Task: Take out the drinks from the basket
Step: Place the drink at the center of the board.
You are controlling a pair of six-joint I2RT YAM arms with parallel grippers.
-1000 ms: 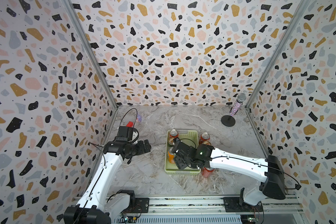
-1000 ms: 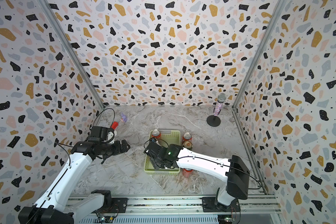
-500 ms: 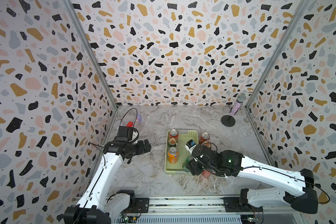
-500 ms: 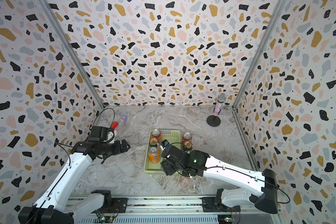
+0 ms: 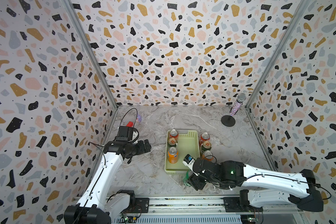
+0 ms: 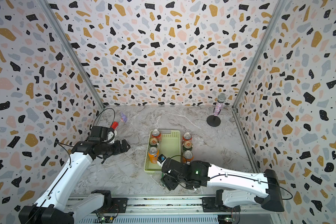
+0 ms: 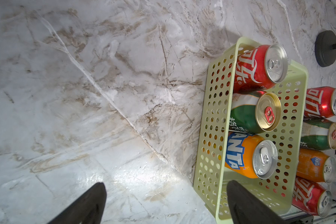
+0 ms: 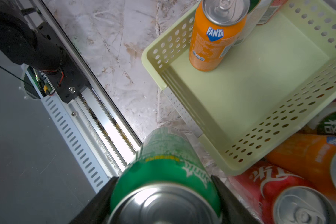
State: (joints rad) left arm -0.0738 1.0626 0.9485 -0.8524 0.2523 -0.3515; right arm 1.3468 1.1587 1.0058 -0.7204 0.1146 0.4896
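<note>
- Bright green can (image 8: 159,155): being held just outside basket (image 5: 176,170), off its near end.
- R gripper (image 8: 164,195): clamping this can; a moment ago it was reaching inside basket.
- Orange can (image 5: 172,155) + 2 more remaining inside basket: unloading is progressing, not finishing.
- L gripper (image 5: 146,145): jaws gaping, idling well apart from basket.

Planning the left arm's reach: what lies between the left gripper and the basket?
Nothing: between left gripper and basket only bare marble tabletop shows, in both top views.

- three red cans (image 7: 250,67) (image 7: 316,102) (image 7: 305,195)
- two dark green cans (image 7: 242,116) (image 7: 314,139)
- two orange cans (image 7: 244,155) (image 7: 310,164)
- one bright green can (image 8: 163,164)
- one pale green basket (image 7: 211,116)
- one glittery microphone (image 5: 235,106) on a stand
</note>
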